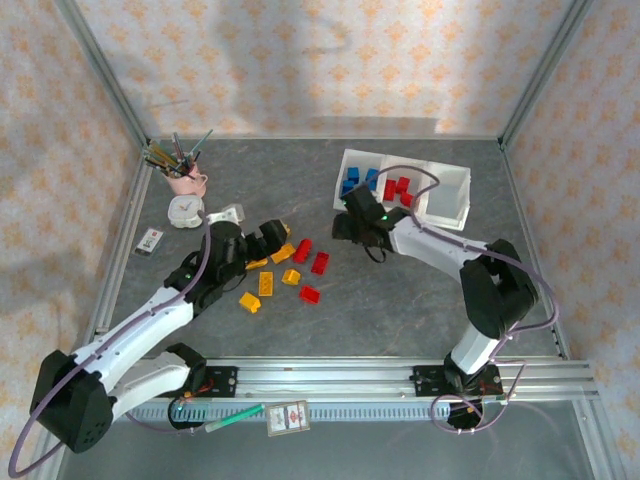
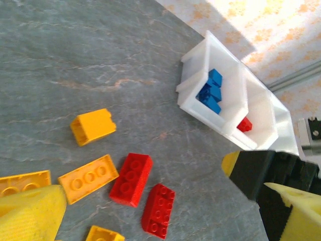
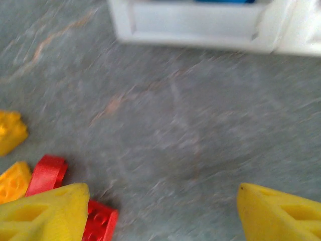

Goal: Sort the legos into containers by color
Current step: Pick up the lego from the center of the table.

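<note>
The containers are one white tray (image 1: 455, 210) at the back right; its left cell holds blue legos (image 1: 358, 182) and its middle cell red legos (image 1: 398, 188). Loose yellow legos (image 1: 266, 283) and red legos (image 1: 320, 262) lie mid-table. My left gripper (image 1: 280, 240) hovers open at the left of that pile; in the left wrist view (image 2: 165, 216) two red bricks (image 2: 131, 179) lie between its fingers. My right gripper (image 1: 342, 230) is open between the pile and the tray. In the blurred right wrist view (image 3: 163, 213) a red brick (image 3: 100, 221) lies by its left finger (image 3: 45, 211).
A pink cup of pens (image 1: 184, 180), a small white clock (image 1: 184, 211) and a small card (image 1: 150, 240) stand at the back left. The tray's near wall (image 3: 200, 25) is close ahead of the right gripper. Metal frame rails edge the grey table (image 1: 400, 300).
</note>
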Controlling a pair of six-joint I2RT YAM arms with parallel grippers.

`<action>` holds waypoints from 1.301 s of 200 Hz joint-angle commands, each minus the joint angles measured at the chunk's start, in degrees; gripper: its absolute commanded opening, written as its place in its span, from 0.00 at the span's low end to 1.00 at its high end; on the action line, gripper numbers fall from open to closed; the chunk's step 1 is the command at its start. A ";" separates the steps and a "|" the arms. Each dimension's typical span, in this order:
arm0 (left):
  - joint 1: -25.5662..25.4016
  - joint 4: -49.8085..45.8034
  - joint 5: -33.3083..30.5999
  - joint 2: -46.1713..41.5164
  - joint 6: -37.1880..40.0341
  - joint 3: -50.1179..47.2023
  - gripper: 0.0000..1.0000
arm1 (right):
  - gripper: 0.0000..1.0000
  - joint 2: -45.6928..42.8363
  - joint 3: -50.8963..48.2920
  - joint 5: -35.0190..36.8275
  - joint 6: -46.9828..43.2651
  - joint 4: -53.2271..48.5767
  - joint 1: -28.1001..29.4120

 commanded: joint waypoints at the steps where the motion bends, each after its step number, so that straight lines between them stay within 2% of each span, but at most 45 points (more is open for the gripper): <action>1: 0.89 -2.81 -2.20 -2.57 -1.10 -1.71 0.99 | 0.78 1.94 -0.74 -0.58 4.22 2.15 3.12; 41: 1.54 -4.11 -2.73 -4.28 -1.11 -2.78 0.99 | 0.78 5.86 0.09 -2.41 6.94 3.71 7.65; 80: 1.75 -3.94 -2.69 -4.21 -1.35 -2.93 0.99 | 0.78 11.09 3.50 -0.34 10.13 2.22 11.01; 101: 1.72 -3.85 -2.59 -4.12 -1.30 -2.97 0.99 | 0.75 12.97 4.63 0.34 10.53 2.38 11.71; 164: 1.89 -3.52 -2.16 -3.68 -1.19 -2.88 0.99 | 0.56 15.32 5.44 3.11 9.79 0.49 11.96; 218: 1.92 -3.32 -1.35 -3.41 -1.28 -2.14 0.99 | 0.38 13.14 4.52 4.85 8.43 -0.50 11.98; 260: 1.90 -2.63 0.50 -3.08 -1.19 -1.19 0.99 | 0.31 8.14 1.48 4.75 8.57 0.07 10.14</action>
